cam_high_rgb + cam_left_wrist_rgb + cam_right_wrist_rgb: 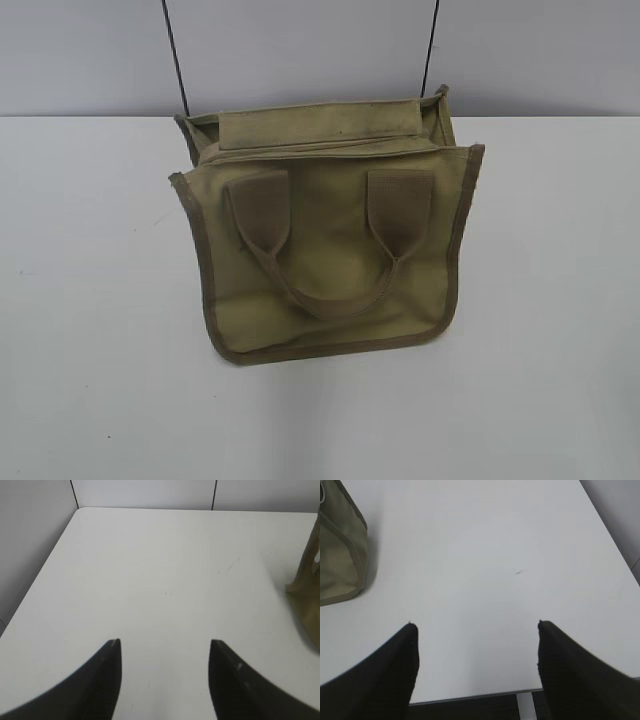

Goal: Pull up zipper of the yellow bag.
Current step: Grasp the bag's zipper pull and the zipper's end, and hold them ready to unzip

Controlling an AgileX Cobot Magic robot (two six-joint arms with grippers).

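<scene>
One yellow bag [330, 265] with a front handle lies on the white table [90, 330], right of the left gripper [165, 642] and left of the right gripper [476, 625]. Both grippers have their jaws wide apart and hold nothing. The zipper cannot be made out.

Khaki yellow bag [330, 270] upright on white table, brown-trimmed, handle hanging down its front, zipper hidden.

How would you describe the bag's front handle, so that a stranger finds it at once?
On the white table stands one yellow bag, khaki with darker edge trim. On the face toward the exterior camera, the front handle hangs as a U from two wide brown patches; a khaki cloth panel lies flat across the top.
</scene>
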